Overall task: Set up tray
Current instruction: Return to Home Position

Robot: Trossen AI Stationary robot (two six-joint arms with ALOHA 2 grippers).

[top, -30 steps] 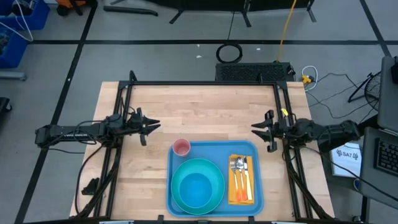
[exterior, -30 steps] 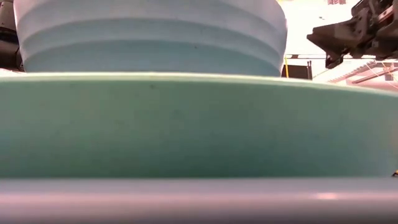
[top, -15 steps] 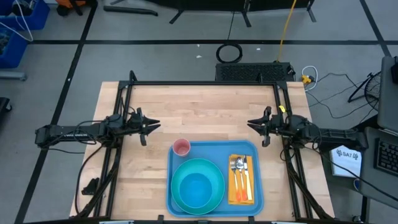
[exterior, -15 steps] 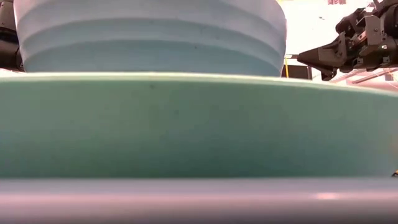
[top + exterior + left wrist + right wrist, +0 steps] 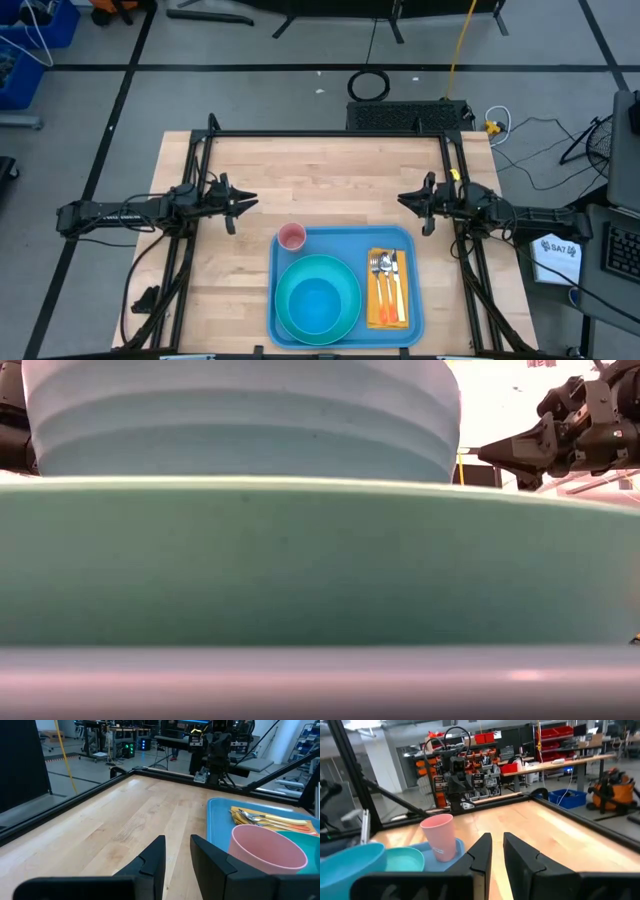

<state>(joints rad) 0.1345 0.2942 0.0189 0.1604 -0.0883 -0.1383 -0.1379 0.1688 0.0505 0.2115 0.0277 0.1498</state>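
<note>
The light-blue tray [image 5: 342,243] lies at the table's near edge. On it sit a round teal plate [image 5: 345,275] holding a blue bowl [image 5: 315,302], a pink cup [image 5: 292,237] upright in the far-left corner, and cutlery [image 5: 388,270] on an orange napkin [image 5: 385,305] on the right. My left gripper [image 5: 248,203] hovers partly open at the table's left side, apart from the cup [image 5: 267,850]. My right gripper [image 5: 402,203] hovers shut just beyond the tray's far-right corner, touching nothing.
Bare wooden table [image 5: 320,180] spreads between the grippers and toward the far edge. Black frame rails [image 5: 330,134] run along the table's far, left and right sides. In the low view, the plate rim [image 5: 300,560] and bowl [image 5: 240,420] fill the picture, with the right gripper [image 5: 490,452] above.
My right gripper has drawn a little toward the table's far edge and left, and tipped from slanting downward to level. It has kept still for the last half second. Nothing on the tray has moved.
</note>
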